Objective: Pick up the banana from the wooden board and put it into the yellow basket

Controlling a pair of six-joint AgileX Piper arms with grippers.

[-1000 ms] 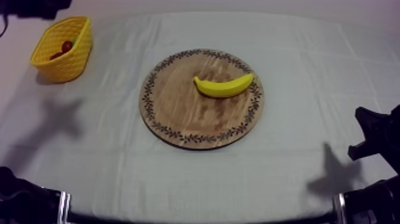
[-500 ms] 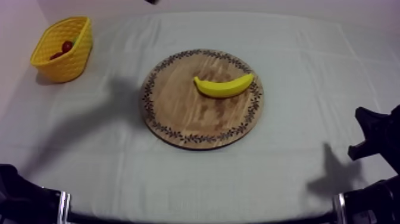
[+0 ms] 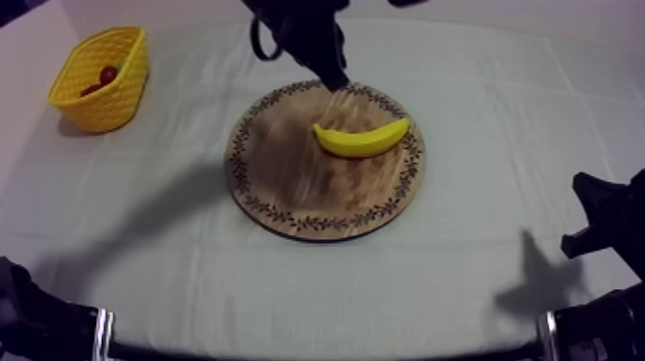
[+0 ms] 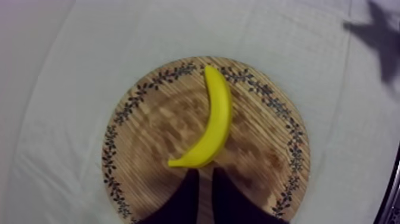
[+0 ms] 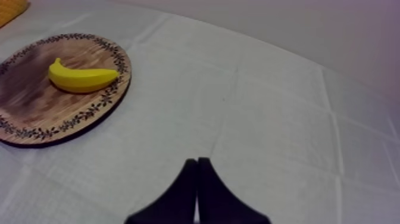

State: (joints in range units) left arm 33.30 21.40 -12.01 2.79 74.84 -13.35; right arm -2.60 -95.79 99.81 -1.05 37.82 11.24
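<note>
Reaching is judged the step in hand: the left gripper is held over the far rim of the wooden board, its fingers slightly parted on nothing. The banana (smooth, curved, plastic-looking) lies on the board's grained face, right of centre. A wider spread and a descent astride it seem called for. The right gripper is pressed together, right of the board; the latticed yellow basket sits well left.

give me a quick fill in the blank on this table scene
1. The ___ lies on the board.
2. The small red fruit sits in the yellow ___.
3. The tool over the board belongs to the ___ arm.
Missing words: banana, basket, left.
</note>
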